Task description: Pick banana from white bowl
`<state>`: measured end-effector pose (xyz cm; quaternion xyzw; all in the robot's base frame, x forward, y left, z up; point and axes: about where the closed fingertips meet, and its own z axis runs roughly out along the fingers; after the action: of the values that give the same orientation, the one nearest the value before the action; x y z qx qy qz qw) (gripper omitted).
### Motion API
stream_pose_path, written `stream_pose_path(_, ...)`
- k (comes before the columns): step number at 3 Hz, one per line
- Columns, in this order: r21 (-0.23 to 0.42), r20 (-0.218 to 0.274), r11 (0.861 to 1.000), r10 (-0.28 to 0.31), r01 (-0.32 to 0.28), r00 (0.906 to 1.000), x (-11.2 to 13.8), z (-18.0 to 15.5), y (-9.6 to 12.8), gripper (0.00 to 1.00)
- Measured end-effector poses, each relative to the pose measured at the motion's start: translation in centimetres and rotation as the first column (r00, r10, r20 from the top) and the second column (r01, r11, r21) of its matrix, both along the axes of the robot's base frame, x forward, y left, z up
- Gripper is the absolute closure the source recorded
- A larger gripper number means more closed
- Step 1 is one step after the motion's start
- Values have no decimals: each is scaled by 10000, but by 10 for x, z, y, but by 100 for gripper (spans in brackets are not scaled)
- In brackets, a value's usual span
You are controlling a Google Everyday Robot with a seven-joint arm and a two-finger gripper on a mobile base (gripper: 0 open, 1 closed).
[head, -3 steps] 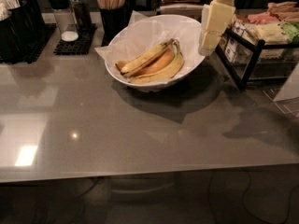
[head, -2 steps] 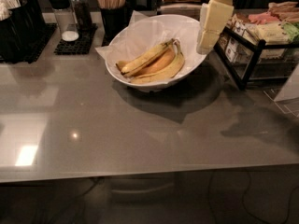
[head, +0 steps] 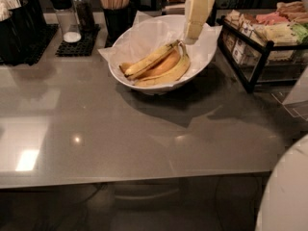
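The white bowl [head: 113, 72], lined with crinkled white paper, stands at the back middle of the grey table. Three bananas lie in it, stems joined at the right. The banana [head: 153, 58] is the top one, long and fairly straight, yellow with brown streaks. A more orange banana [head: 163, 67] lies under it, and a paler curved one [head: 169, 74] is nearest the front. My cream gripper [head: 193, 32] hangs down from above over the bowl's right rear part, just above and right of the banana stems. It holds nothing that I can see.
A black wire rack of packets [head: 262, 42] stands right of the bowl. Behind are a stir-stick cup [head: 114, 4], shakers on a black mat [head: 72, 18] and dark holders [head: 19, 23]. A white rounded part [head: 288, 191] fills the lower right corner.
The gripper has moved left, from beside the bowl's right rim to over its inside near the banana stems. The bananas and bowl have not moved.
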<state>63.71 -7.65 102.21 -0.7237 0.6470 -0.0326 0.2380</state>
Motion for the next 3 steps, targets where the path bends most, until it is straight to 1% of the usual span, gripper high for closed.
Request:
stream_pose_path(1,128,180,9999,0,-2,9998,6,3,4,0)
stream_pose_path(2,289,267,9995,-167,159,9995,14,1,4,0)
stream_pose_path(3,781,199,9969,-82,66,9998,32,-11,5,0)
